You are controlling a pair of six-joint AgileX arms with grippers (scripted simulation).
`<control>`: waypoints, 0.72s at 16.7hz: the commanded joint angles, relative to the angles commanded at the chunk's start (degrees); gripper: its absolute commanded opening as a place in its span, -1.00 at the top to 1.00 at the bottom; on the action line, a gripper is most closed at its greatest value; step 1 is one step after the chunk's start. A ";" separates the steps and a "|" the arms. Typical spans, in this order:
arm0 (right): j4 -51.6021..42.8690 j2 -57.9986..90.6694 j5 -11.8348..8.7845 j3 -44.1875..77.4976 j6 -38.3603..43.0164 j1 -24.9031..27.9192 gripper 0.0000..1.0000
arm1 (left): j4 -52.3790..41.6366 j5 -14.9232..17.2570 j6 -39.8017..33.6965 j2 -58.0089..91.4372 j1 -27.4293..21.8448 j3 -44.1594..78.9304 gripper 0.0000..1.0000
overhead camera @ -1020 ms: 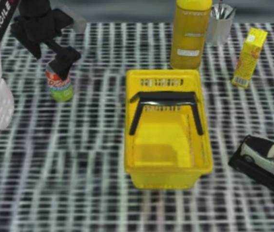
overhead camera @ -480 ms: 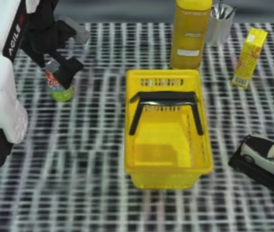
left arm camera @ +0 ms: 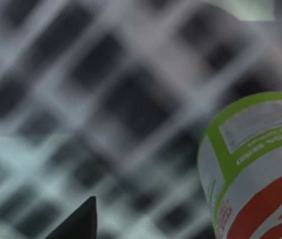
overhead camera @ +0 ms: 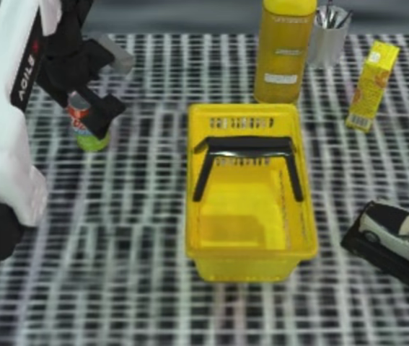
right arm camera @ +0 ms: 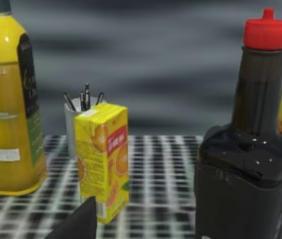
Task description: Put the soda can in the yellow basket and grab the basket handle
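- The left end effector hangs over the can at the counter's left rear; its dark fingers cover the can's upper part from above, so only the red band and green base show.
- Whether those fingers are clenched on the can or released around it, I cannot tell.
- In the left wrist view the can fills one side at very close range: a rounded wall with a green border, pale label and red shapes, and one dark fingertip apart from it.
- The can stands upright on the counter, well left of the basket and outside it.
- The basket is a bright yellow rectangular tub with slotted walls, sitting mid-counter.
- The thin black U-shaped handle lies folded toward the basket's far end.
- The counter wears a black-and-white woven grid.
- The right end effector is out of the top view; its wrist view shows only a dark fingertip, so its state is unknown.
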 joint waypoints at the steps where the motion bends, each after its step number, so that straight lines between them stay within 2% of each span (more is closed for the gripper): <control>1: 0.00 0.00 0.00 0.00 0.00 0.00 -1.00 | 0.00 0.00 0.00 0.00 0.00 0.00 -0.85; 12: 0.00 0.00 0.00 0.00 0.00 0.00 -1.00 | 0.00 0.00 0.00 0.00 0.00 0.00 0.81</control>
